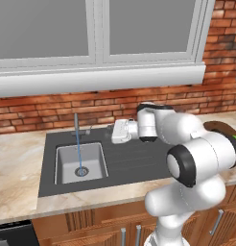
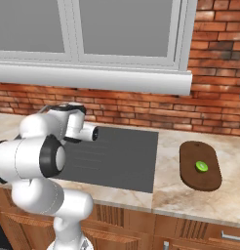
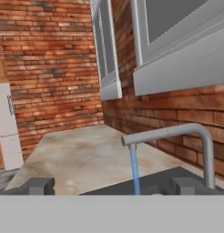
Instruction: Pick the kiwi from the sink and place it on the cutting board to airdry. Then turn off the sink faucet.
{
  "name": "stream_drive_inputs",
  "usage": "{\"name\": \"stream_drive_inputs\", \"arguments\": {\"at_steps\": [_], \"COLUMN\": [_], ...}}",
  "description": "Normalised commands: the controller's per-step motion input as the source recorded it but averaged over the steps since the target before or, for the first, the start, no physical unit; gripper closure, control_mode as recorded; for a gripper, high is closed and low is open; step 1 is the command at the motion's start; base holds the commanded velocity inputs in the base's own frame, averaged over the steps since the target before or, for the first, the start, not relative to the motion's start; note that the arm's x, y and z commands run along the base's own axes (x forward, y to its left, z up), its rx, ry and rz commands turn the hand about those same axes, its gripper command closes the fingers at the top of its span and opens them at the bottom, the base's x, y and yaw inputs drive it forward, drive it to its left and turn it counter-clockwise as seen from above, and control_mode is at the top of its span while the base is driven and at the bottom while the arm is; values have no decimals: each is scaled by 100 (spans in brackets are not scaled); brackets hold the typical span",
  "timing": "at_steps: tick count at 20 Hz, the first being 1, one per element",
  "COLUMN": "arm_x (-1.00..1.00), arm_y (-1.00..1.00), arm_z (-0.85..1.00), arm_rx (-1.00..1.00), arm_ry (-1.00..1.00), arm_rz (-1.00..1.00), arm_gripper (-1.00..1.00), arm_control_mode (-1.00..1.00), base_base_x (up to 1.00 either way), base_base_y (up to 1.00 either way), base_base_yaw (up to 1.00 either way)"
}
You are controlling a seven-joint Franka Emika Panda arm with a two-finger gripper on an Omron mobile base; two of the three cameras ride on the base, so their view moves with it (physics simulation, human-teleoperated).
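Kiwi (image 2: 202, 166) first: it's on the cutting board (image 2: 190, 168) already, a bright green dot sitting roughly in the middle of that dark oval board, out on the pale stone counter (image 2: 190, 200) well to the right of the dark ribbed surround (image 2: 122, 161). Nearest to us, the white arm bulks up from the base, its big dark-banded elbow in front of the wooden cabinet fronts (image 1: 91, 226). Follow it forward and the hand reaches out level over the surround, pointing leftward toward the basin. The gripper (image 1: 113, 131) is carrying nothing, jaws spread wide (in the hand view the two dark fingertips (image 3: 39, 185) sit far apart at the bottom, with nothing between them). It hangs above the surround, just right of the faucet, not touching it as far as I can see.

Now the sink (image 1: 67, 166): small square light-grey basin, round metal drain (image 1: 81, 171) at the bottom. And the water's running: a thin blue stream (image 1: 78, 144) drops straight from the spout onto the drain. The sink faucet (image 1: 76, 126) stands upright at the back edge of the basin, its small side lever (image 1: 88, 129) poking right toward the hand. From the hand view, the spout (image 3: 177, 134) arcs across close ahead, blue water falling from its tip. Behind everything, a red brick wall (image 1: 43, 113), then the wide white sill (image 1: 91, 79) and the window (image 1: 43, 29) above it.
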Motion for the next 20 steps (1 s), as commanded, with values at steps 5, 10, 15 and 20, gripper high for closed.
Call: {"name": "stream_drive_inputs", "arguments": {"at_steps": [5, 10, 15, 20], "arm_x": [20, 20, 11, 15], "arm_y": [0, 0, 0, 6], "arm_z": [0, 0, -6, -7], "arm_rx": [0, 0, 0, 0], "arm_ry": [0, 0, 0, 0], "arm_rz": [0, 0, 0, 0], "arm_gripper": [-100, -100, -100, -100], "arm_control_mode": [-100, -100, -100, -100], "base_base_x": [0, 0, 0, 0], "base_base_y": [0, 0, 0, 0], "base_base_yaw": [0, 0, 0, 0]}}
